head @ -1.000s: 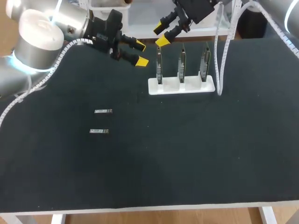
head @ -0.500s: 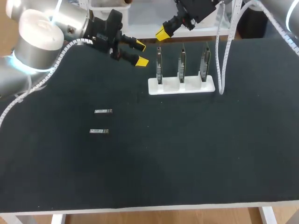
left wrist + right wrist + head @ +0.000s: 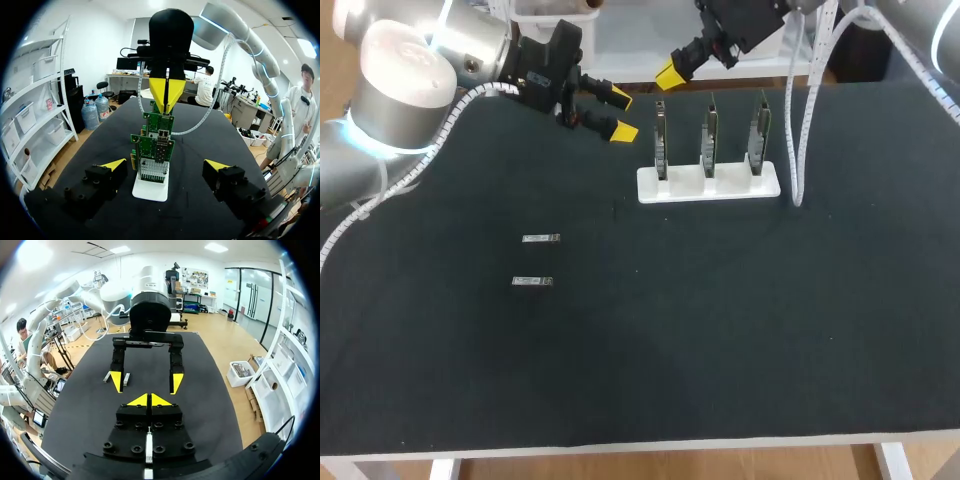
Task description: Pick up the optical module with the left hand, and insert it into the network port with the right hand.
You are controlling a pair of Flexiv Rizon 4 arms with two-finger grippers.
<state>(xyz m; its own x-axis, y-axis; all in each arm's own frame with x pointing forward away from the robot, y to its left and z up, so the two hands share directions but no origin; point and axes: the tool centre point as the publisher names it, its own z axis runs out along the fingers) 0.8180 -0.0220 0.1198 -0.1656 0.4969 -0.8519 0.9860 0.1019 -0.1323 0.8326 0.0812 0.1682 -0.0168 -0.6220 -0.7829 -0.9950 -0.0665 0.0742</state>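
Over by the far edge of the table, head view first: the left fingers (image 3: 623,130) hang spread wide with nothing in them, near the white stand (image 3: 708,184) that carries three upright port cards (image 3: 709,135). The right fingers (image 3: 669,72) are pinched together and empty, up beyond the cards. One optical module (image 3: 541,238) lies flat toward the left edge, well apart from both arms. The second module (image 3: 532,281) is just beside it, nearer the front edge.

Left wrist view: the left fingers (image 3: 114,165) point straight at the port cards (image 3: 158,142), so they're aimed at the wrong thing for a pickup. I'd swing back toward the left edge, drop straight over one module and line the fingers up across its long sides so it doesn't skate away.

Right wrist view: the right fingers (image 3: 149,400) are closed on nothing, and the left fingers (image 3: 117,381) gape ahead of them. The modules are small here but in sight. I reckon the right arm needs to open up before any handover.
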